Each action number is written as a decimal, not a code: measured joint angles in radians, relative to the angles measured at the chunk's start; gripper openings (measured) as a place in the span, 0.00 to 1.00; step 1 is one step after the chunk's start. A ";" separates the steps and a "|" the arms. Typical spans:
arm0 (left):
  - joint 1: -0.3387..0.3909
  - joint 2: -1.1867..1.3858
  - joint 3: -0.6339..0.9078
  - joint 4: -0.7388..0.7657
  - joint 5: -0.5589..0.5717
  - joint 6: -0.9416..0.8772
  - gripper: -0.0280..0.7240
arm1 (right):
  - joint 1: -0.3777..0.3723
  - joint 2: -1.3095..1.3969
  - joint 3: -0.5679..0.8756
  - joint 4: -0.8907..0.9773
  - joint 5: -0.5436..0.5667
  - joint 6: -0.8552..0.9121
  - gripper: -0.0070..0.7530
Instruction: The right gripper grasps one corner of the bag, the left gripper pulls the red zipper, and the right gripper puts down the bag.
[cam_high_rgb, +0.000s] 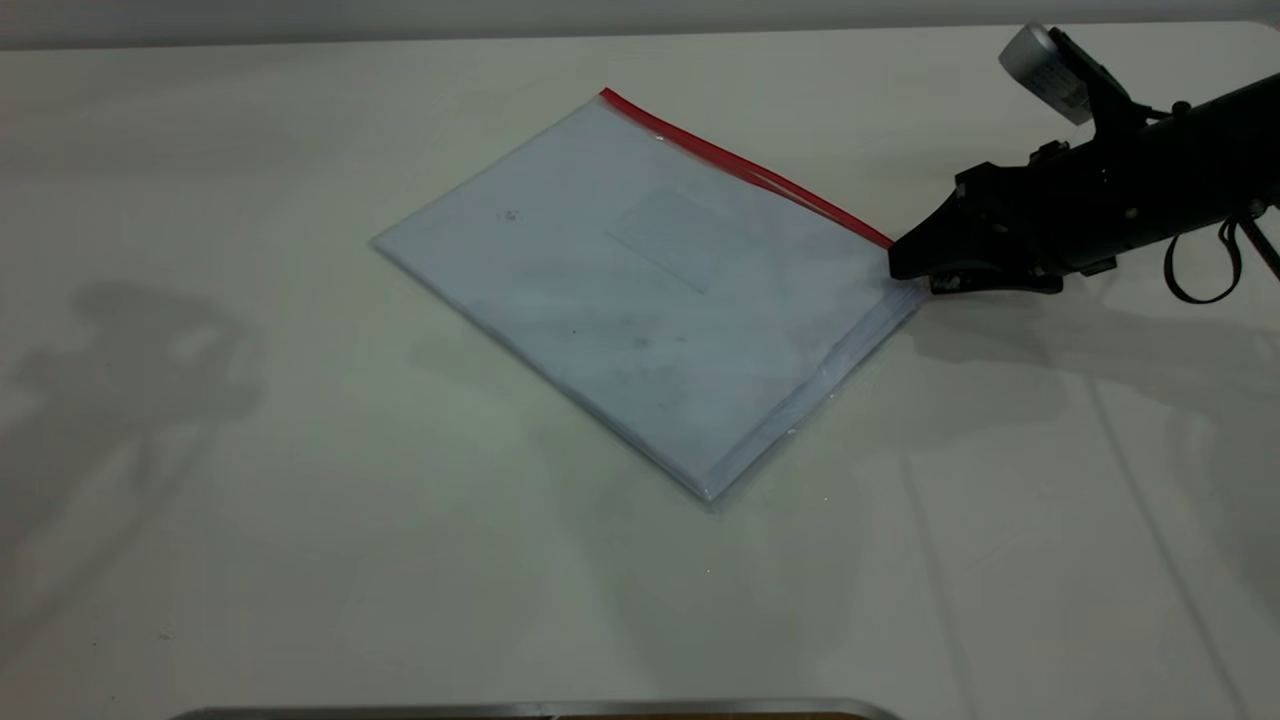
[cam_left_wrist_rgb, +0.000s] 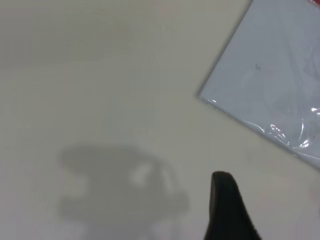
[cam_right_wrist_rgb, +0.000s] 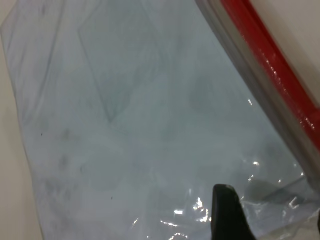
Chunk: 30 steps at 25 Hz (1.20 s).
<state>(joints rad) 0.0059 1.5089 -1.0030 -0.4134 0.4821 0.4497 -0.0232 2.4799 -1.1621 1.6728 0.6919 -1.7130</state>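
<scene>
White tabletop (cam_high_rgb: 250, 480) carried only the bag (cam_high_rgb: 640, 290); the right end effector (cam_high_rgb: 905, 262) touched its corner (cam_high_rgb: 895, 285), grip state unclear.

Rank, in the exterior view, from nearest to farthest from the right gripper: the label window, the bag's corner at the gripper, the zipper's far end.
From the right gripper:
1. Corner of the bag, at the gripper tip.
2. Label window, mid-bag.
3. Far end of the red zipper, the bag's farthest corner.

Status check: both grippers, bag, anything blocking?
Right gripper at the corner of the flat clear plastic bag, by the end of the red zipper. Left gripper above bare table, off the bag. Nothing blocking.
</scene>
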 joint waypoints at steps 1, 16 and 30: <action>0.000 0.000 0.000 0.000 0.000 0.000 0.70 | 0.000 0.000 0.000 -0.001 0.005 0.000 0.62; 0.001 0.000 0.000 0.000 0.004 0.000 0.70 | -0.115 0.017 -0.004 -0.073 0.119 0.069 0.58; 0.001 0.000 0.000 -0.019 0.004 0.006 0.70 | 0.005 0.081 -0.049 0.102 0.144 -0.045 0.58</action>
<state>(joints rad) 0.0070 1.5089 -1.0030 -0.4327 0.4862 0.4553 -0.0180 2.5607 -1.2108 1.7752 0.8361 -1.7576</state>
